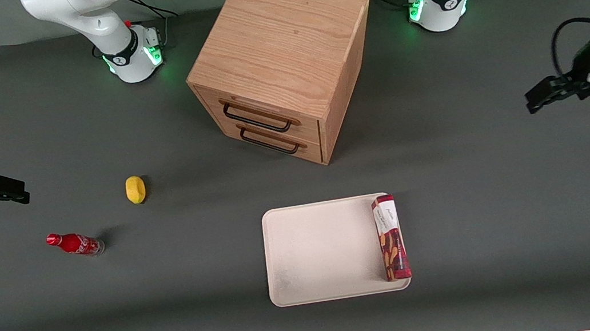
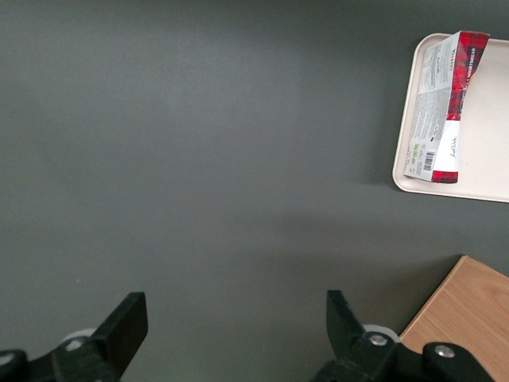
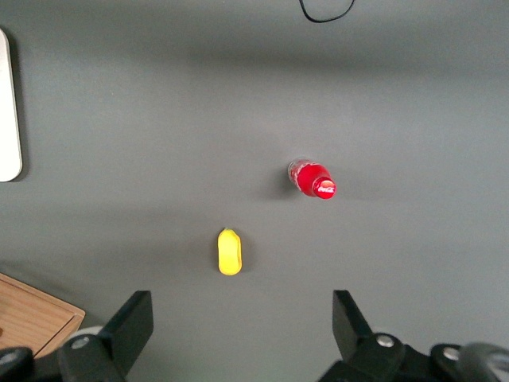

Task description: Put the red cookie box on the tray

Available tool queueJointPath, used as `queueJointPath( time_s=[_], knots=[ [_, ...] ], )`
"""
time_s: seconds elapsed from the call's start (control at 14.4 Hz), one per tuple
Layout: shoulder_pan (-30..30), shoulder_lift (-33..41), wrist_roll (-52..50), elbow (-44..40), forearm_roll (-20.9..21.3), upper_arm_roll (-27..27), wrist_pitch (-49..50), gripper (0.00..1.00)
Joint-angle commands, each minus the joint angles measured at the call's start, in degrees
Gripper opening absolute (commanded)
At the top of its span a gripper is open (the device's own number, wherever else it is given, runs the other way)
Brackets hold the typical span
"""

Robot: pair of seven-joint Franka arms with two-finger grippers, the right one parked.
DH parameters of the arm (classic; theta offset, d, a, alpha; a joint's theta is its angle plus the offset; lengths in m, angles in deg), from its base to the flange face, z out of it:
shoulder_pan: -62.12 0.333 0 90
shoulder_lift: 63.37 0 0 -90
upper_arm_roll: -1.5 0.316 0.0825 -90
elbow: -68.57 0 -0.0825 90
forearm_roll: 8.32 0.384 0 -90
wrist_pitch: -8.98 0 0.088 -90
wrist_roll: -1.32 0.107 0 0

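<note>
Left arm raised at the working arm's end of the table, wrist angled down over bare mat. Gripper [image 2: 231, 338] spread wide, holding nothing, well apart from the tray [image 1: 318, 251]. Red cookie box [image 1: 390, 237] lies flat on the tray along its edge nearest the working arm.

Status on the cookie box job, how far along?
Looks done: the long dark-red cookie box lies flat on the cream-white rectangular tray, along its edge toward the working arm's end. Nothing in hand: the left gripper is open and empty, hanging over bare table well clear of the tray. Nothing visibly left.
</note>
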Motion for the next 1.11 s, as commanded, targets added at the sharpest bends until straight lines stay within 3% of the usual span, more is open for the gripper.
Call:
queueJointPath(
  time_s=[0.0,1.04],
  knots=[
    [-2.6,3.2,3.9,2.5,-1.8,5.1,-0.7,1.0],
    [-1.9,2.1,3.9,-1.0,-1.6,2.3,3.6,1.0]
  ],
)
